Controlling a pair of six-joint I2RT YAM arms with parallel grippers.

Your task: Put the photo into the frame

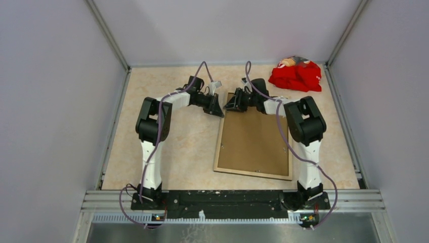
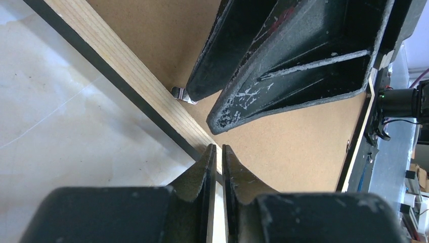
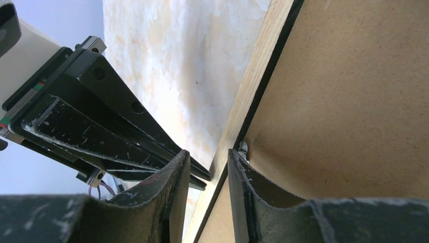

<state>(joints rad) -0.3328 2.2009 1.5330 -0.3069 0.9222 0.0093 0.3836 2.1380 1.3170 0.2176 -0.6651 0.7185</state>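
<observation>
The frame [image 1: 218, 152] lies back-up on the surface [image 1: 177, 147], backing board [image 1: 255, 139] seated; the photo is unseen, perhaps beneath. At its 11 o'clock corner the left end effector [image 2: 216, 151] is nearly closed, nothing discernibly held; the right end effector [image 3: 209, 158], slightly parted, straddles the rim beside a metal tab [image 3: 243, 148], which seemingly needs turning next

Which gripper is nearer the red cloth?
Right. The right gripper is at the far left corner of the frame, with the red cloth behind and right of it; the left gripper sits just farther left.

Grey walls [image 1: 50, 101] enclose a beige marbled tabletop [image 1: 187, 142].
</observation>
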